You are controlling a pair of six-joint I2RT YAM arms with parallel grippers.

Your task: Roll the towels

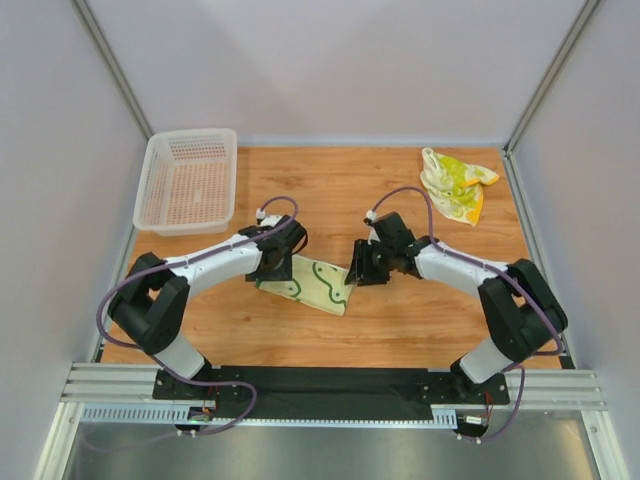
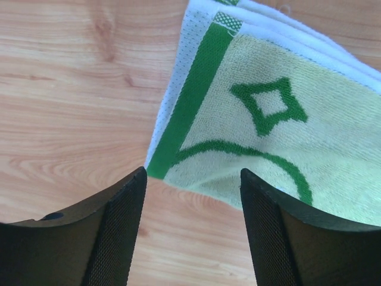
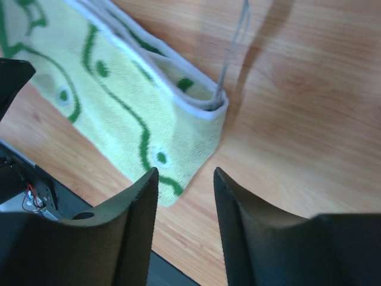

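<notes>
green-line towel [image 1: 318,284] folded mid-table, 2nd towel [image 1: 457,186] bunched far right. left claw [image 2: 193,179] & right claw [image 3: 186,176] both open, empty. soft, floppy (layers slip) imo, so pinch a short edge.

From above, the left gripper [image 1: 280,266] covers the left end of the green towel [image 1: 322,286]. That towel runs off the right edge of the left wrist view and the top left of the right wrist view.

Both arms bent inward toward mid-frame, wrists angled down. The left gripper [image 2: 191,179] held its jaws wide apart; the right gripper [image 3: 186,176] stood open too, more narrowly.
</notes>
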